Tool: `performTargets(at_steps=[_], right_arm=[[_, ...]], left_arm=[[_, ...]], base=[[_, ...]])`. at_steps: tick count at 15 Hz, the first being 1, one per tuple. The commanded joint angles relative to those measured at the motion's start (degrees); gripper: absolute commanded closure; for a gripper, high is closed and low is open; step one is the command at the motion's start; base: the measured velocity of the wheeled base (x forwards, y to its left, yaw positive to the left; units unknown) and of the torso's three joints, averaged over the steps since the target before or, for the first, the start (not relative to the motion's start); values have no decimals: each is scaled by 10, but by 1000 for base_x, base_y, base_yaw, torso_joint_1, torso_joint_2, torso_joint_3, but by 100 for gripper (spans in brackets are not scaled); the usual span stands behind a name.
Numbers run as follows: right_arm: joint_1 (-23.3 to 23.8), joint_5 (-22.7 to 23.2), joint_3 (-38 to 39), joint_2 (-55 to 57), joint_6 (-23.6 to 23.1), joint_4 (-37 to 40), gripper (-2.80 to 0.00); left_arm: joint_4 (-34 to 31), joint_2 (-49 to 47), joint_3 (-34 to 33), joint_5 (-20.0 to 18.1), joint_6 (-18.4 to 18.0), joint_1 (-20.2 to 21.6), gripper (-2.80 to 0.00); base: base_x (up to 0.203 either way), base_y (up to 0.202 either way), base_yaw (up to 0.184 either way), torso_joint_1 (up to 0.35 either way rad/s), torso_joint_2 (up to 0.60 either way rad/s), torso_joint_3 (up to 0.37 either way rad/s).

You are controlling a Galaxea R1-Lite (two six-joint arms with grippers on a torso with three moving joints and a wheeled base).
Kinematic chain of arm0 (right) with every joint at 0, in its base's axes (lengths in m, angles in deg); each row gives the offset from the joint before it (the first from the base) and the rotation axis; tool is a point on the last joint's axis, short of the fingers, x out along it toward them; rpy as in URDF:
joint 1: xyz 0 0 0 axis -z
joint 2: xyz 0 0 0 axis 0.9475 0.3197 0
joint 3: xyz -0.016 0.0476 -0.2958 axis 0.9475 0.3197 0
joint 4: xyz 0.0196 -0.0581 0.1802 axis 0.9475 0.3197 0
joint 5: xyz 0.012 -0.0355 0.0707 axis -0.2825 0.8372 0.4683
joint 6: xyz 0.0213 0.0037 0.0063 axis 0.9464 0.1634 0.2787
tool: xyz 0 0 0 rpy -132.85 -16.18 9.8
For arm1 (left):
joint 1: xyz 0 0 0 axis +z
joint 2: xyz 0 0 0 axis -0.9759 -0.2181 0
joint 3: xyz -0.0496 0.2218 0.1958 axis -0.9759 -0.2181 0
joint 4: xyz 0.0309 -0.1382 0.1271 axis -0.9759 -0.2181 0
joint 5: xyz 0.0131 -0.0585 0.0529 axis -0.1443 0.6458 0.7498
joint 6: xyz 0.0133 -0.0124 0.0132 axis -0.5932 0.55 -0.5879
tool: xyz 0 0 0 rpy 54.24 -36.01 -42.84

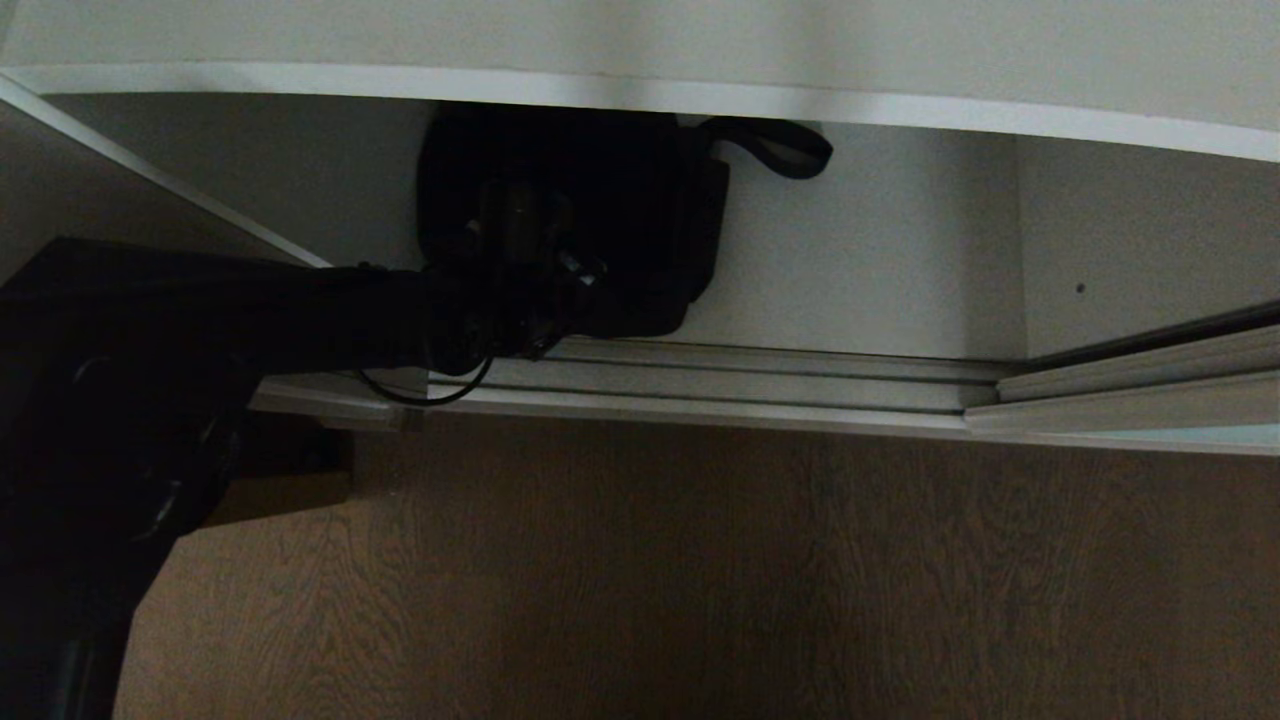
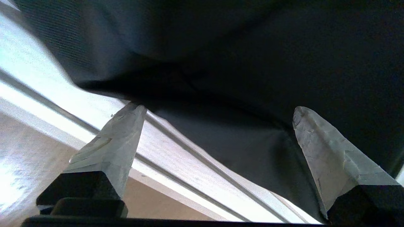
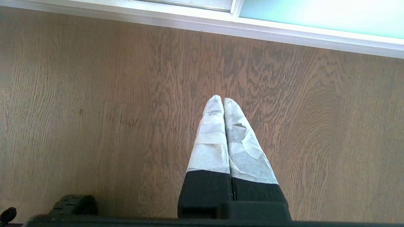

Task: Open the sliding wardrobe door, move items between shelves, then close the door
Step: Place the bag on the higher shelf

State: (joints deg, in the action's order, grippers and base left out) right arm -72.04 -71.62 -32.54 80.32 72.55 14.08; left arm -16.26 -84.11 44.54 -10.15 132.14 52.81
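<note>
- One item is in play: the black pouch bag (image 1: pixel 600 220) lies on the bottom shelf (image 1: pixel 860 270), just inside the floor track (image 1: pixel 720 385), its strap (image 1: pixel 775 148) toward the back.
- The left tool (image 2: pixel 217 138) stands wide open at the bag's near edge, gripping nothing; whether a fingertip (image 2: pixel 134 115) touches fabric is hard to tell.
- This looks like the item-moving step.
- Next: either close on the bag or withdraw clear.
- The right tool (image 3: pixel 223 104) hangs closed and empty over the wooden floor (image 3: pixel 94 110), near the sliding wardrobe door (image 3: pixel 315 12).

Home bedroom/closet area: built-in wardrobe with white shelf (image 1: pixel 900 105), ribbed floor track (image 1: pixel 720 385), frosted sliding door (image 3: pixel 322 14), wood-grain floor (image 1: pixel 700 580) across lower frame.
</note>
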Motion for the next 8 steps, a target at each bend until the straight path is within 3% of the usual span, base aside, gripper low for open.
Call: performTargets(at_steps=[1, 8], right_arm=[[0, 0, 0, 0, 0, 0, 0], [0, 0, 0, 0, 0, 0, 0]], left_arm=[[9, -15, 10, -10, 3, 0, -280], [7, -60, 62, -13, 4, 0, -280]], base=[[0, 0, 0, 0, 0, 0], [0, 0, 0, 0, 0, 0]])
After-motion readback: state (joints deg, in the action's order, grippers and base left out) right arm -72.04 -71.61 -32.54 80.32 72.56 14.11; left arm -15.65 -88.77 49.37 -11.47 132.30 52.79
